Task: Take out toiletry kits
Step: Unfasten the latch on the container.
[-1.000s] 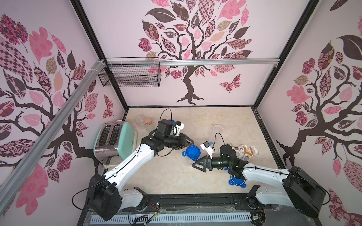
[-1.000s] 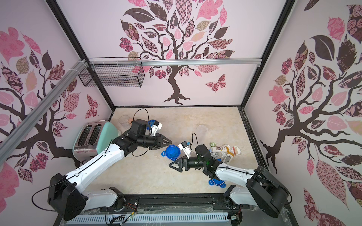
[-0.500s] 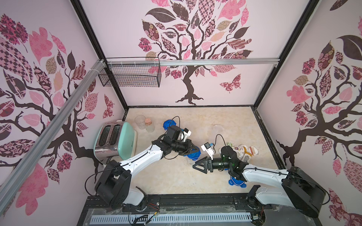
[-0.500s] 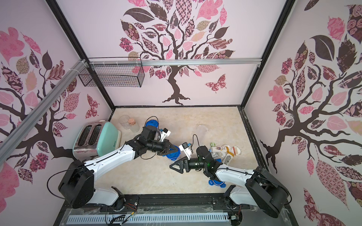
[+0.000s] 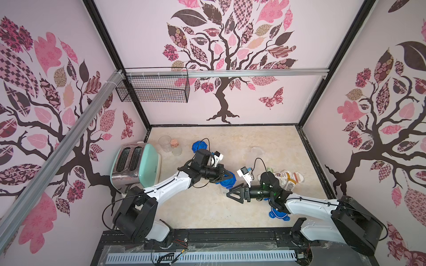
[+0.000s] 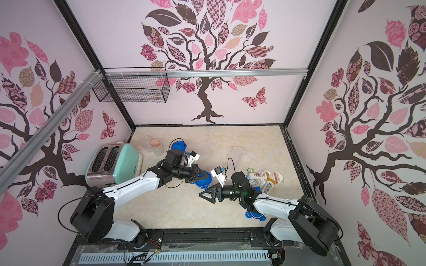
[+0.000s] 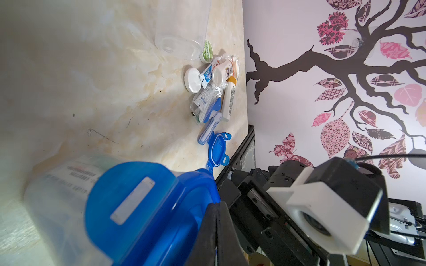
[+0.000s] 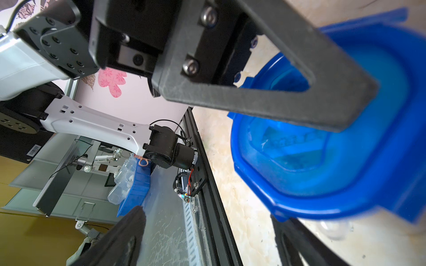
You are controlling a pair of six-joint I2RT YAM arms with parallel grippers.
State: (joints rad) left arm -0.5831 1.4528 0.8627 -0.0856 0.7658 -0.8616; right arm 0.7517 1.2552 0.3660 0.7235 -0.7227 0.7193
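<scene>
**A:** What do both top views give?

**B:** The left gripper is on the blue lid mid-table, its jaws pressed together. The right gripper hangs just beside it, spread and empty. One heap of toiletry kits lies out on the table by the right arm.

**A:** And the left wrist view?

**B:** The fingertips meet at the lid's rim. I cannot tell whether a clip is caught between them. Print shows through the wall of the canister, so I judge another kit is inside. A loose lid and an empty canister sit beside the kits.

**A:** Right wrist?

**B:** The left gripper's fingers cross the lid. The right gripper has its own fingers wide apart with nothing between them.

**A:** How should this step be done well?

**B:** Lever each clip outward rather than upward. Have the right gripper brace the body low, so the canister neither tips nor slides.
</scene>
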